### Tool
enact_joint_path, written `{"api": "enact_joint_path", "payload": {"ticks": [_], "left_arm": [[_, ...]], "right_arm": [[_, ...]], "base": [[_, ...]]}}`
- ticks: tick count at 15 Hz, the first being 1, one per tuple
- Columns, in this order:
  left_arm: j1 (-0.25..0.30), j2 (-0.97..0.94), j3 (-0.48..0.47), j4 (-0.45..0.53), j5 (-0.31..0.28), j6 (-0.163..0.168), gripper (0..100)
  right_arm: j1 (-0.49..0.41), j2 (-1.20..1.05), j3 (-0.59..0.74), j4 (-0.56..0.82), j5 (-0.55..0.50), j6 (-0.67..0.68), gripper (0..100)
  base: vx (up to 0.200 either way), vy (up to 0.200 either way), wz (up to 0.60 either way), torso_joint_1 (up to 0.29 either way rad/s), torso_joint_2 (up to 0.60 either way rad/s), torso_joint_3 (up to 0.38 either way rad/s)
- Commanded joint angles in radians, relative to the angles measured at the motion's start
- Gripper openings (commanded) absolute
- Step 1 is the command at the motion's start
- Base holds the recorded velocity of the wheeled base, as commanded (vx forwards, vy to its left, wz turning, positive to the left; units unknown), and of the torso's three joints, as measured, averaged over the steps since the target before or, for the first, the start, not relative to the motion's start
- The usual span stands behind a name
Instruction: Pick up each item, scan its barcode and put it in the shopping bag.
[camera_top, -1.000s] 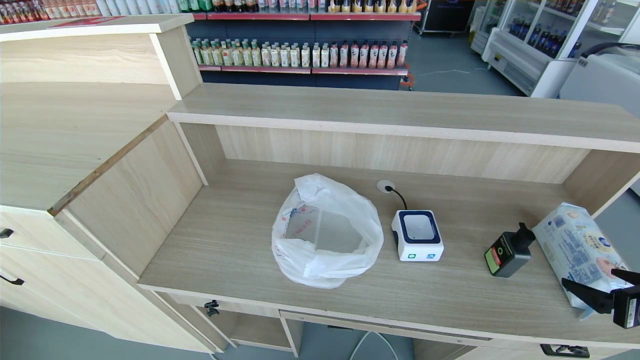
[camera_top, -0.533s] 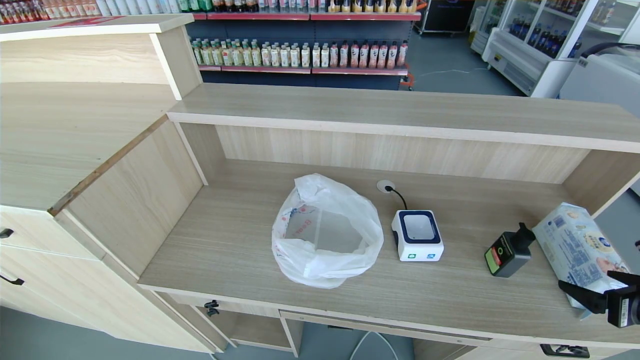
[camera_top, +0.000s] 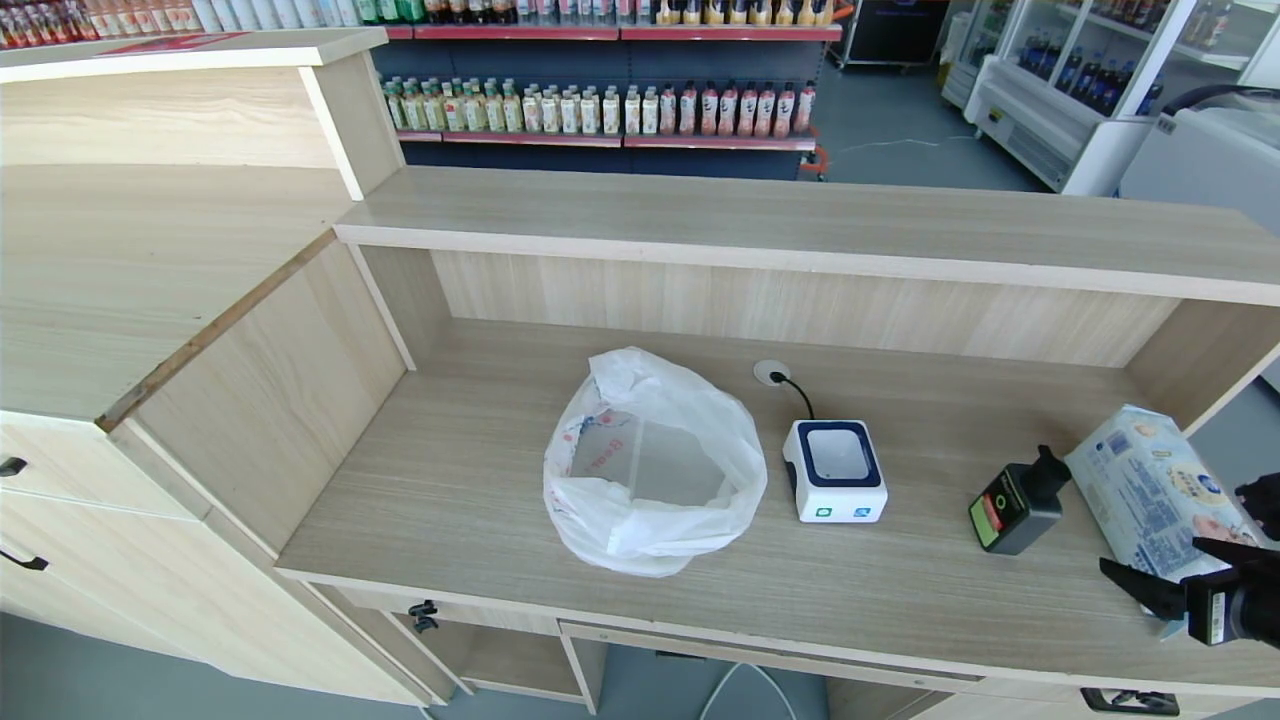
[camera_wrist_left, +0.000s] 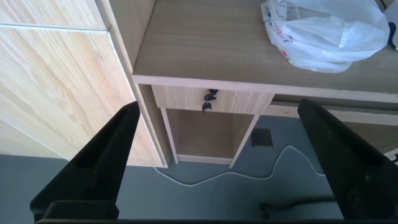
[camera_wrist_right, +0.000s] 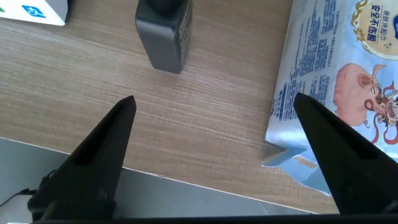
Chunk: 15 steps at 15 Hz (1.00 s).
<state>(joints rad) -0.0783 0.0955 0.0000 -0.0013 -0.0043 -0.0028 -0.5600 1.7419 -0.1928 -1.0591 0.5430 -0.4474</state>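
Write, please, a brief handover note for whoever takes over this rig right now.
Left end effector: open, empty, raised before the light wooden counter.
Right end effector: open, empty, hovering at the near end of the pale blue soft pack.
Pack at the counter's right end; black bottle with green-and-red label standing beside it; white-and-blue barcode scanner mid-counter; white plastic shopping bag left of it, open, apparently empty.
Done: nothing bagged.
Left: pick, scan and bag both items.

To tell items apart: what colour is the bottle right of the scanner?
The bottle is black with a green-and-red label, clearest in the head view.
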Motion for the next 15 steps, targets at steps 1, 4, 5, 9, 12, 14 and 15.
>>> {"api": "enact_joint_path", "payload": {"ticks": [1, 4, 5, 9, 12, 14, 15], "left_arm": [[0.000, 0.000, 0.000, 0.000, 0.000, 0.000, 100], [0.000, 0.000, 0.000, 0.000, 0.000, 0.000, 100], [0.000, 0.001, 0.000, 0.000, 0.000, 0.000, 100], [0.000, 0.000, 0.000, 0.000, 0.000, 0.000, 100], [0.000, 0.000, 0.000, 0.000, 0.000, 0.000, 100], [0.000, 0.001, 0.000, 0.000, 0.000, 0.000, 100], [0.000, 0.001, 0.000, 0.000, 0.000, 0.000, 100]], "right_arm": [[0.002, 0.082, -0.022, -0.025, 0.006, 0.001, 100], [0.014, 0.191, -0.060, -0.160, 0.045, 0.013, 100], [0.029, 0.220, -0.066, -0.193, 0.049, 0.024, 100], [0.088, 0.271, -0.073, -0.225, 0.092, 0.039, 100], [0.127, 0.295, -0.122, -0.225, 0.110, 0.041, 100], [0.138, 0.314, -0.159, -0.225, 0.110, 0.041, 100], [0.143, 0.323, -0.163, -0.225, 0.110, 0.041, 100]], "base": [[0.000, 0.000, 0.00, 0.000, 0.00, 0.000], [0.000, 0.000, 0.00, 0.000, 0.00, 0.000], [0.000, 0.000, 0.00, 0.000, 0.00, 0.000], [0.000, 0.000, 0.00, 0.000, 0.00, 0.000], [0.000, 0.000, 0.00, 0.000, 0.00, 0.000], [0.000, 0.000, 0.00, 0.000, 0.00, 0.000], [0.000, 0.000, 0.00, 0.000, 0.00, 0.000]]}}
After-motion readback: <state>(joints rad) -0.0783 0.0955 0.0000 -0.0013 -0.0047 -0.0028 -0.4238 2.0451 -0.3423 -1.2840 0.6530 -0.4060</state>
